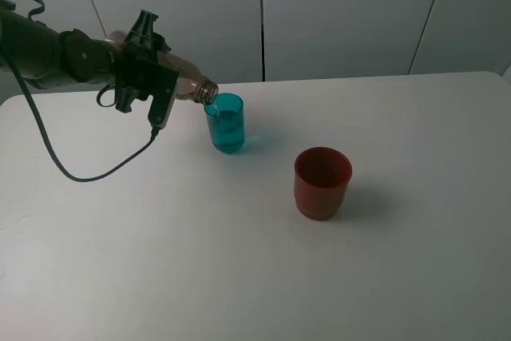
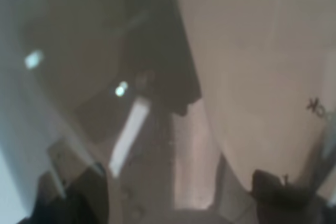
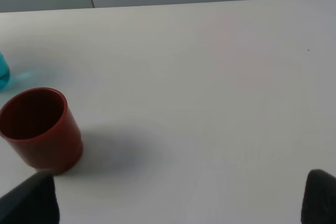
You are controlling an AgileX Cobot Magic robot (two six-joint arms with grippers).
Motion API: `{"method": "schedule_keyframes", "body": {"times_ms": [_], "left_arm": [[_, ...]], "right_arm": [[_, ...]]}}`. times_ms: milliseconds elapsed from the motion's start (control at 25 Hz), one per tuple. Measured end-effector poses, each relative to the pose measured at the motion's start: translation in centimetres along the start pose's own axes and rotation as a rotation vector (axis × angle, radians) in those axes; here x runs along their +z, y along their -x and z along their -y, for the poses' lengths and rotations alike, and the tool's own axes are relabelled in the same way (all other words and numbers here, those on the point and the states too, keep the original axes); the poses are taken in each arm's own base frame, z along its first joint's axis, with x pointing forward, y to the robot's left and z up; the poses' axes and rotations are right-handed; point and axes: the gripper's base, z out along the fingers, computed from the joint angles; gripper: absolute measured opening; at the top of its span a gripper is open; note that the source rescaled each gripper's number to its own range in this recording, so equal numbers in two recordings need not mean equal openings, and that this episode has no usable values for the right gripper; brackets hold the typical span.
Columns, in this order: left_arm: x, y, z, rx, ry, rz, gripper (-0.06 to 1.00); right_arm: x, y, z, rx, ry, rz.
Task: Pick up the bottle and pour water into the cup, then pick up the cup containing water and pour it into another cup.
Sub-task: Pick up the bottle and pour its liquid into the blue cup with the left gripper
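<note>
Likely light and crushable, the tall smoky plastic bottle [image 1: 192, 87] was pinched mid-body by the left gripper [image 1: 152, 69]; the right gripper [image 3: 173, 200] stood spread.

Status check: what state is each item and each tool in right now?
left tool: shut on the bottle.
bottle: tipped nearly flat, no cap visible, mouth at the teal cup's rim.
teal cup: upright on the table, fill level unclear.
red cup: upright, apart from the teal cup, looks empty.
right tool: open, holding nothing.
</note>
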Motion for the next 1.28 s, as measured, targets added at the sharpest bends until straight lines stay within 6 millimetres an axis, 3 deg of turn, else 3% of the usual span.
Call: {"method": "schedule_keyframes", "body": {"times_ms": [1280], "left_arm": [[0.04,-0.09,-0.89,0.082,0.063,-0.004,0.0]], "right_arm": [[0.0,0.0,0.0,0.0,0.0,0.0]]}}
